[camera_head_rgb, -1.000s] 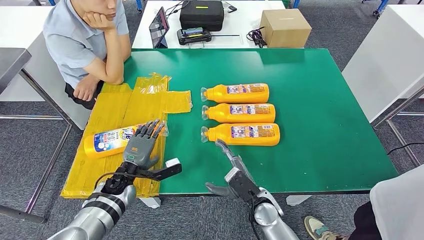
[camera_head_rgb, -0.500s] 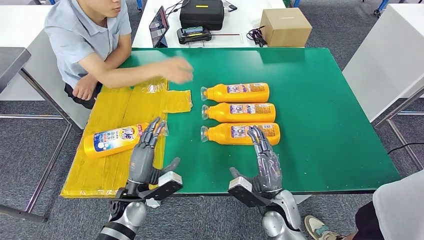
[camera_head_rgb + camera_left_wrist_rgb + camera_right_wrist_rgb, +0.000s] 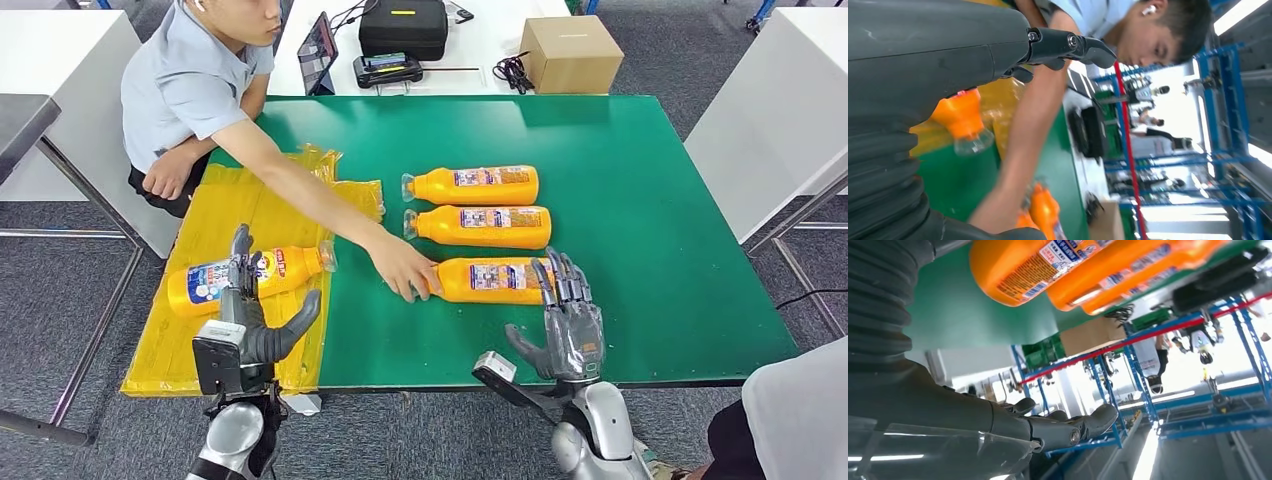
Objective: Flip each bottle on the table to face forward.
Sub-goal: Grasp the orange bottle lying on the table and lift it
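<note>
Orange bottles (image 3: pixel 478 225), person's hand (image 3: pixel 402 267) across nearest

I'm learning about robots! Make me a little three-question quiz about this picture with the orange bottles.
1. How many orange bottles lie on the bare green table, off the yellow sheet?
2. True or false: the person's hand touches the nearest bottle of the row.
3. The bottle on the yellow sheet lies in front of which robot hand? A) left hand B) right hand

Key: 1) three. 2) true. 3) A; both robot hands are raised, holding nothing.
</note>
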### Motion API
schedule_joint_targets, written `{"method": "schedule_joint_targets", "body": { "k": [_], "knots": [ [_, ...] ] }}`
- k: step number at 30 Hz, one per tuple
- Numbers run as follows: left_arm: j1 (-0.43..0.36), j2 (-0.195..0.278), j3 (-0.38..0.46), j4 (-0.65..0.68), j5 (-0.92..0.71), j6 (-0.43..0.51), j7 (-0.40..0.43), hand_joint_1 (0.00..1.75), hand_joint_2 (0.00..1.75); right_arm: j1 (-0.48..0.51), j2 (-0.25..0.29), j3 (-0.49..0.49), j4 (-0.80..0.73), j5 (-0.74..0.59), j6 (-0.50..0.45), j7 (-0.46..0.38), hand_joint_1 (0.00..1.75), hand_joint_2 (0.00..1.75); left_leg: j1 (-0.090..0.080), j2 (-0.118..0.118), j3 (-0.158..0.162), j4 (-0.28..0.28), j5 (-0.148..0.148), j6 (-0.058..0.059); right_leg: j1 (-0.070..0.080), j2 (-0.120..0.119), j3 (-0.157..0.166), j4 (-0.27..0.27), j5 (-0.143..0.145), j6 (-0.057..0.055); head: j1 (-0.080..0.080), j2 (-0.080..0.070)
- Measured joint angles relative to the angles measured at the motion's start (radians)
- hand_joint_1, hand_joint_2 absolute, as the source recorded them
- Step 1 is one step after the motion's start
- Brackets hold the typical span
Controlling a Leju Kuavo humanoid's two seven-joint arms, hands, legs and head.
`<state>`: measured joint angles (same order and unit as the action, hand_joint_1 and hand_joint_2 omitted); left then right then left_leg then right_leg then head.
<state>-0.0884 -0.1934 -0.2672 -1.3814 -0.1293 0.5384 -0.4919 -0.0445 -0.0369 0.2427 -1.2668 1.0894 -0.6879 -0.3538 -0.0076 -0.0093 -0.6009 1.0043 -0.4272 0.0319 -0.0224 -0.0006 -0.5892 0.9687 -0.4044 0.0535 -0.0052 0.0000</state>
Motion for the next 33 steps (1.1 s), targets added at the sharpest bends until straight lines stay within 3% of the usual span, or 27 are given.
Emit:
{"method": "schedule_joint_targets", "body": {
  "k": [9,16,33],
  "knots": [
    [0.006,0.011,-0.037,-0.050,0.006,0.007,-0.004,0.00,1.75,-0.084,-0.016,0.010,0.141,0.104,0.003,0.076,0.00,1.75,0.001,0.000,0.000,0.000,0.000,0.000,0.000,0.000,0.000,0.000,0.000,0.000,0.000,0.000],
    [0.006,0.012,-0.043,-0.053,0.007,0.004,0.000,0.00,1.75,-0.128,-0.028,0.061,0.210,0.144,0.059,0.144,0.00,1.75,0.000,0.000,0.000,0.000,0.000,0.000,0.000,0.000,0.000,0.000,0.000,0.000,0.000,0.000],
    [0.020,0.014,-0.083,-0.063,-0.017,-0.009,0.032,0.00,1.75,-0.171,-0.060,0.122,0.256,0.164,0.114,0.275,0.00,1.75,0.000,0.000,0.000,0.000,0.000,0.000,0.000,0.000,0.000,0.000,0.000,0.000,0.000,0.000]
  ]
}}
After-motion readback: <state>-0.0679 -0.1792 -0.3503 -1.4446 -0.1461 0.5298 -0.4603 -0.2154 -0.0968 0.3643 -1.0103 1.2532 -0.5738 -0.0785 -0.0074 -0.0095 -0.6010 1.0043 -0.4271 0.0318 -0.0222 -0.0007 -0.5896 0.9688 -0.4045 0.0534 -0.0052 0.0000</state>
